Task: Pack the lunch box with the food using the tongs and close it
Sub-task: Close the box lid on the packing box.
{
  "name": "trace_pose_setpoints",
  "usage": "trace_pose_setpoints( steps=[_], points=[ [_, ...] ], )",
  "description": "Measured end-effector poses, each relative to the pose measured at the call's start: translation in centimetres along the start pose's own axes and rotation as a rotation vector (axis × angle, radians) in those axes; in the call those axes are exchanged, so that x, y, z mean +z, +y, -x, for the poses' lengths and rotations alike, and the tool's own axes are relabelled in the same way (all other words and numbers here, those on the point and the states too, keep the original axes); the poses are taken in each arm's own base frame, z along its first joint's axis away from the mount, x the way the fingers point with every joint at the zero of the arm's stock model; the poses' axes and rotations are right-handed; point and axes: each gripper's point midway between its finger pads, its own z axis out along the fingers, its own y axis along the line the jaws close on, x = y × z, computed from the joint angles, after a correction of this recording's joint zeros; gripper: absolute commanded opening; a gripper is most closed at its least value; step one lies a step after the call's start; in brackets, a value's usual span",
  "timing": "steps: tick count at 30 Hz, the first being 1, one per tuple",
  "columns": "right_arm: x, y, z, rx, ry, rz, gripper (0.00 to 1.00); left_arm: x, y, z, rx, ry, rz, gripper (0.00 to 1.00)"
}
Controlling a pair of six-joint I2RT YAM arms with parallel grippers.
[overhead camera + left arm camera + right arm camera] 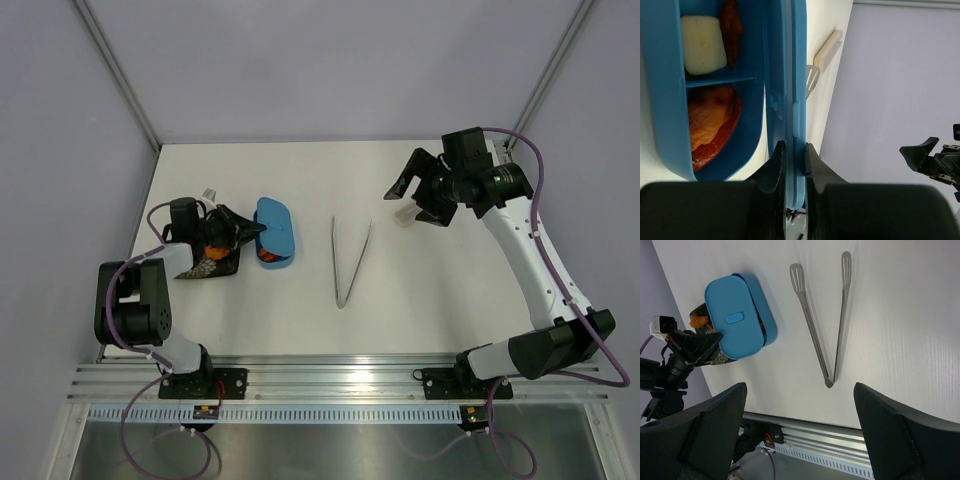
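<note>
Lavender walls back a white table. Near its left edge, about halfway back, sits the box, open. One compartment holds food, a cream block touching a red piece, and the other holds an orange piece.

The left claw is nearly closed, its fingers pinching the rim of the lid, which is held tilted above the box, partly covering it. A dark plate lies just left of the box with an orange bit on it.

The tongs lie free mid-table, with the joint toward the near edge and the tips pointing toward the far edge, well apart from both claws.

The right claw hangs over the far right part of the table, spread wide and empty, with a small pale item below it that I cannot identify.
</note>
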Motion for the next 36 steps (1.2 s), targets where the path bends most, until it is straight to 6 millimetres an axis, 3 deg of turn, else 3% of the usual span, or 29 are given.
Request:
trace_pose_setpoints(
  steps=[23, 28, 34, 36],
  points=[
    [1.3, 0.5, 0.6, -0.025, 0.017, -0.001, 0.96, 0.6, 1.4, 0.4, 0.070, 0.015, 0.020, 0.01],
    [1.6, 0.8, 0.9, -0.031, 0.020, 0.009, 0.96, 0.6, 1.6, 0.5, 0.086, 0.022, 0.046, 0.15],
    [2.1, 1.1, 1.1, -0.033, 0.025, 0.016, 0.96, 0.5, 2.9, 0.3, 0.071, 0.022, 0.108, 0.41],
    [2.2, 1.2, 1.0, -0.034, 0.029, 0.021, 0.96, 0.4, 3.4, 0.2, 0.062, 0.022, 0.130, 0.42]
  ],
)
